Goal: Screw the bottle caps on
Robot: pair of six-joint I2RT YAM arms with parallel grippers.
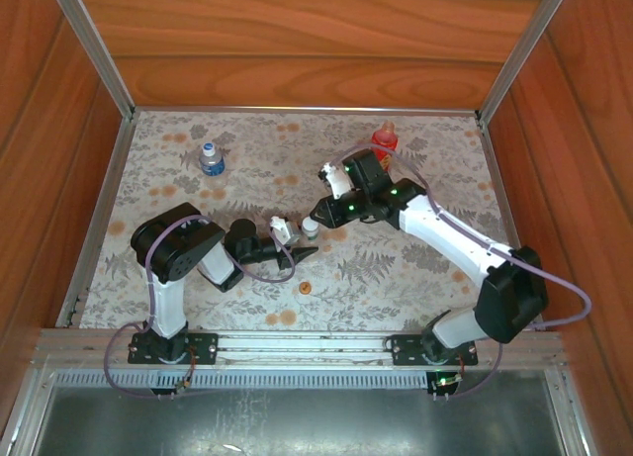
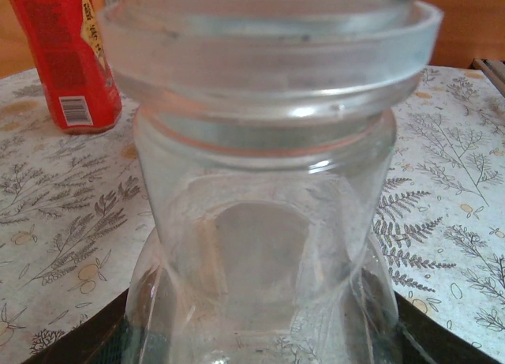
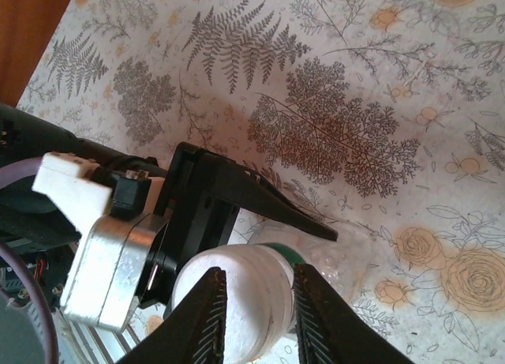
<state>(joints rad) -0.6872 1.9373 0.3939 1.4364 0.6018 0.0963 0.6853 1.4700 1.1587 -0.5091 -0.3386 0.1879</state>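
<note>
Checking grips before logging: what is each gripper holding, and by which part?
Left gripper clamps the slim clear bottle by its body, below the neck. Right gripper holds nothing yet; its fingers are near the white cap, atop that bottle.

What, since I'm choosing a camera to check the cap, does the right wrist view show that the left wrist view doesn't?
Right wrist, not left wrist: the white cap near the fingers of the right gripper. Left wrist, not right wrist: the red bottle standing behind, and the neck rings of the clear bottle up close. Both: the patterned table and the clear bottle, barely glimpsed beneath the cap from the right wrist.
</note>
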